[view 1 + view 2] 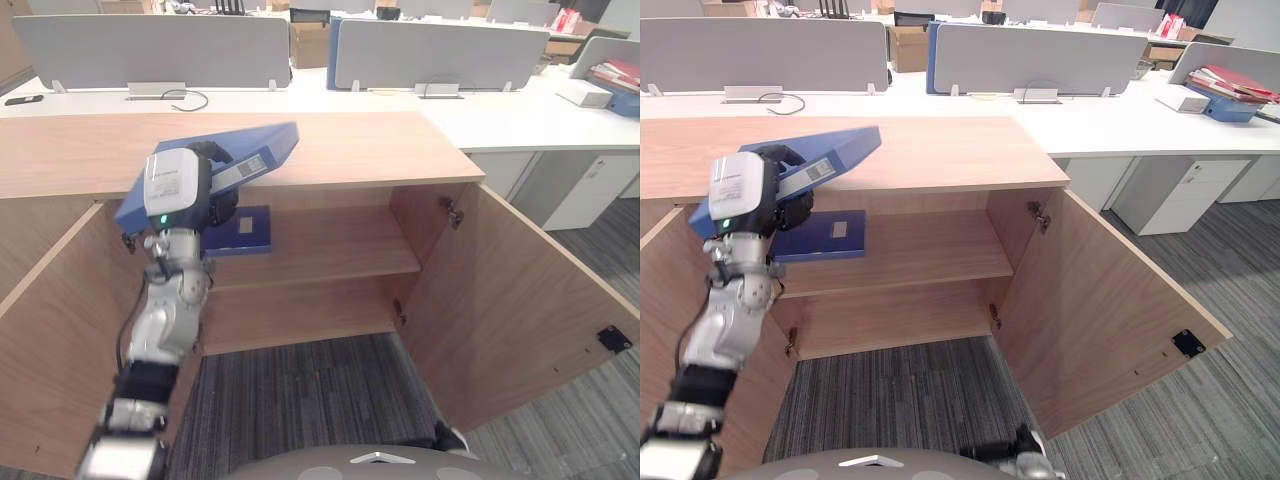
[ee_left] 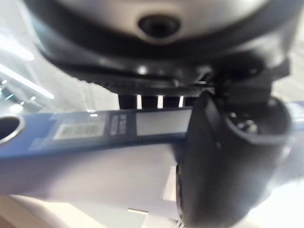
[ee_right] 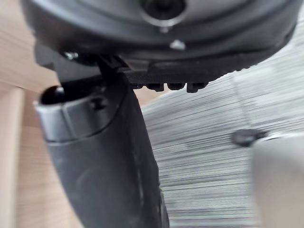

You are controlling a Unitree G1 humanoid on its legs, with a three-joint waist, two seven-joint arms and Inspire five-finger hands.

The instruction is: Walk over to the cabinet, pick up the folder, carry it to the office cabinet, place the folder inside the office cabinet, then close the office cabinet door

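the dark left hand [image 1: 218,205] pinches the flat blue plastic folder [image 1: 280,140] with thumb and fingers, tipped up, probably to slide it into the open brown wooden cabinet [image 1: 430,225].

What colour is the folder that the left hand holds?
The folder is blue, with a white spine label; best in the left eye view.

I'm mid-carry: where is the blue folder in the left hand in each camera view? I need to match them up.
Left eye view: blue folder tilted over the cabinet top front edge, upper left of centre, in the left hand.
Right eye view: same, farther left.
Left wrist view: its spine runs past the thumb.
Right wrist view: right hand, carpet past it.
Shared landmark: white spine label.
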